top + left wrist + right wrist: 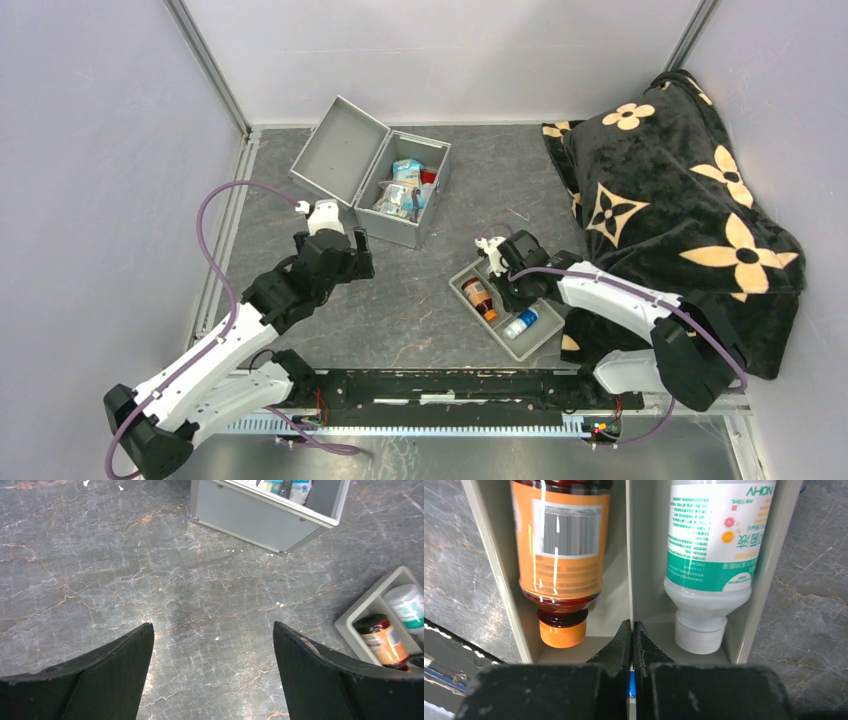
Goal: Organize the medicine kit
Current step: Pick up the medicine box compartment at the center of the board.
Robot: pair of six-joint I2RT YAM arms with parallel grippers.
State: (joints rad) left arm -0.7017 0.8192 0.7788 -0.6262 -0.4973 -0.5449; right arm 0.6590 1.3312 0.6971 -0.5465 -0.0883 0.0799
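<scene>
Left gripper (212, 625), jaws wide open, is nearer the medicine kit (260, 517) lying ahead; right gripper (632, 627), jaws closed, sits at the tray (504, 570) divider.

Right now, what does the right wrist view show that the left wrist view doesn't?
Only right wrist: the right gripper, shut at the divider of the grey tray, plus the orange cap and white cap. Only left wrist: the open left gripper and the medicine kit. Both: the tray holding the amber bottle and white bottle.
</scene>
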